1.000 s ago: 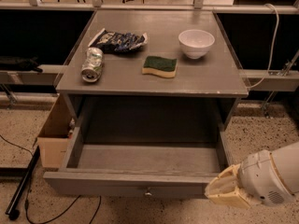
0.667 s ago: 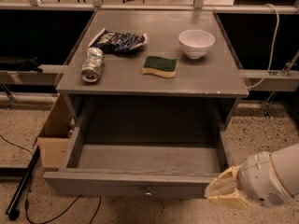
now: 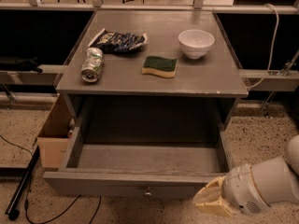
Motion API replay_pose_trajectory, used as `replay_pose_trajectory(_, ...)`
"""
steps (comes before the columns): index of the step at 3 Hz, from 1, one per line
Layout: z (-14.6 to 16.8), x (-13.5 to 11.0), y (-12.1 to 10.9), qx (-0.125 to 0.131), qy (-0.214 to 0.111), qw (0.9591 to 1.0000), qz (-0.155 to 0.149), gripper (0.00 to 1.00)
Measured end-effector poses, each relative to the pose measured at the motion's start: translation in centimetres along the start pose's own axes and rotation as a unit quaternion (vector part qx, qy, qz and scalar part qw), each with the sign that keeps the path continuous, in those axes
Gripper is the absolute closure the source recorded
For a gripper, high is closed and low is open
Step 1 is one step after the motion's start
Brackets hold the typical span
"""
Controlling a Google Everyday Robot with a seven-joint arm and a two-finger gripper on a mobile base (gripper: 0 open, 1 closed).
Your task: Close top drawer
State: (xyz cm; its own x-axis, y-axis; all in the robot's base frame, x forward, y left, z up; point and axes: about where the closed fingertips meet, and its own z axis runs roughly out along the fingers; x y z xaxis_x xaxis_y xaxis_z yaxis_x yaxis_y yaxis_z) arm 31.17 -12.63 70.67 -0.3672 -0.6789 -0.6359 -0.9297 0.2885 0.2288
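The top drawer (image 3: 140, 183) of a grey wooden table is pulled far out toward me and is empty inside. Its long flat front panel has a small metal knob (image 3: 148, 191) at centre. My gripper (image 3: 211, 200) is at the lower right, just in front of the right end of the drawer's front panel, on the white arm (image 3: 266, 183). It holds nothing that I can see.
On the grey tabletop (image 3: 210, 80) lie a crushed can (image 3: 92, 64), a dark chip bag (image 3: 119, 41), a green-yellow sponge (image 3: 160, 66) and a white bowl (image 3: 196, 43). A cardboard box (image 3: 53, 134) stands left of the drawer. A black pole (image 3: 21, 183) and cables lie on the speckled floor.
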Motion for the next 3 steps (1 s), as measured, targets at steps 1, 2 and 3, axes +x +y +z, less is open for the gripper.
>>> replay_pose_trajectory(1,1.5,0.2,-1.1,0.004,0.005,0.9999,0.009,1.0)
replay_pose_trajectory(2,3.1,0.9,-3.2,0.009,0.016,0.9995,0.027,1.0)
replay_pose_trajectory(3,4.4,2.4,-3.2,0.016,0.016,0.9988,0.044,0.96)
